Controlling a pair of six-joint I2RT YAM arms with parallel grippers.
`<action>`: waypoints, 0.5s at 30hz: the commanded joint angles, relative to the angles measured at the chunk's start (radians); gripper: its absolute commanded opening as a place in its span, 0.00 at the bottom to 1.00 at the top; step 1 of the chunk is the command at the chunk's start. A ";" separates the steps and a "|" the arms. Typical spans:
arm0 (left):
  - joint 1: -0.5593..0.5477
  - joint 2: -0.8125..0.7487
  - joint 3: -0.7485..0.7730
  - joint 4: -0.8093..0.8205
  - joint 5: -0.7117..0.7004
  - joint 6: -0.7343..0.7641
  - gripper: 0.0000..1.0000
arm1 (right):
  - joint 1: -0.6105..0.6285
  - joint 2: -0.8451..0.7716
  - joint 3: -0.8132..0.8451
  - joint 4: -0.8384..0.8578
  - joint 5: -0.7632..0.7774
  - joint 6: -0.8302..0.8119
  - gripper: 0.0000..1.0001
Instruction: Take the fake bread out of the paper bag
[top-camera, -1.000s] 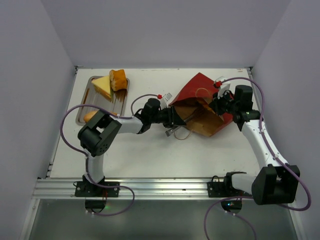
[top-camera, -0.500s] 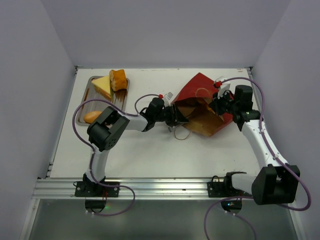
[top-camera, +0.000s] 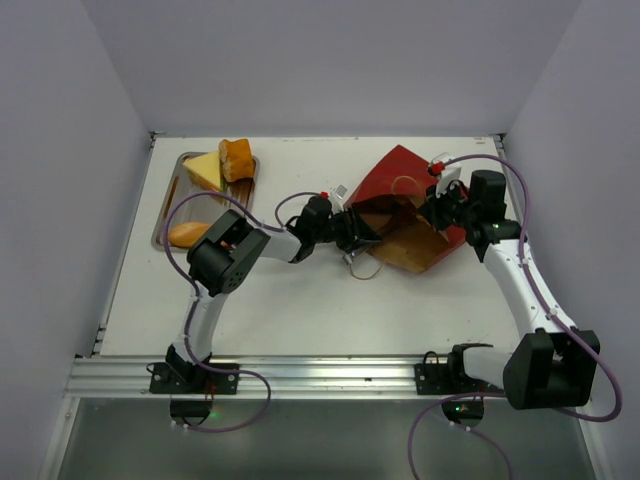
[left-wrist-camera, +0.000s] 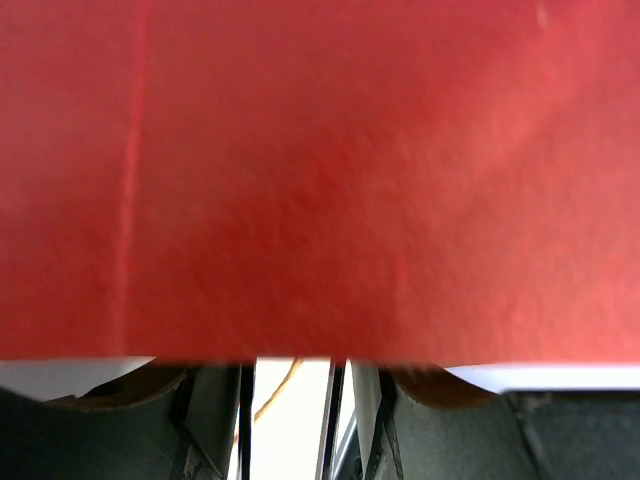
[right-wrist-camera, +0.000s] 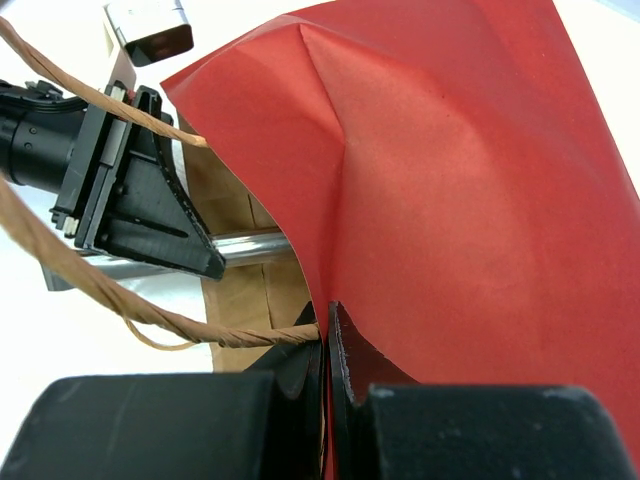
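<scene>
Right claw: pinching the paper bag rim, mouth facing left.
Left claw: nearer, at bag mouth; part open.
Bread: in the metal tray.

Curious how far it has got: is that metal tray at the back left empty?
No, the steel tray holds a yellow wedge, a brown chunk and an orange roll of bread.

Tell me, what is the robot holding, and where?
The right gripper pinches the paper bag by its red rim, beside a string handle. The left gripper: cannot tell.
</scene>
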 joint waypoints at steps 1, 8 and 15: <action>-0.006 0.019 0.053 0.112 0.020 -0.058 0.47 | -0.001 0.006 0.019 0.002 -0.026 -0.001 0.02; -0.006 0.024 0.034 0.199 0.066 -0.101 0.47 | -0.003 0.006 0.018 0.005 -0.028 -0.001 0.02; -0.006 0.033 0.042 0.193 0.075 -0.104 0.47 | -0.001 0.006 0.018 0.005 -0.029 0.000 0.02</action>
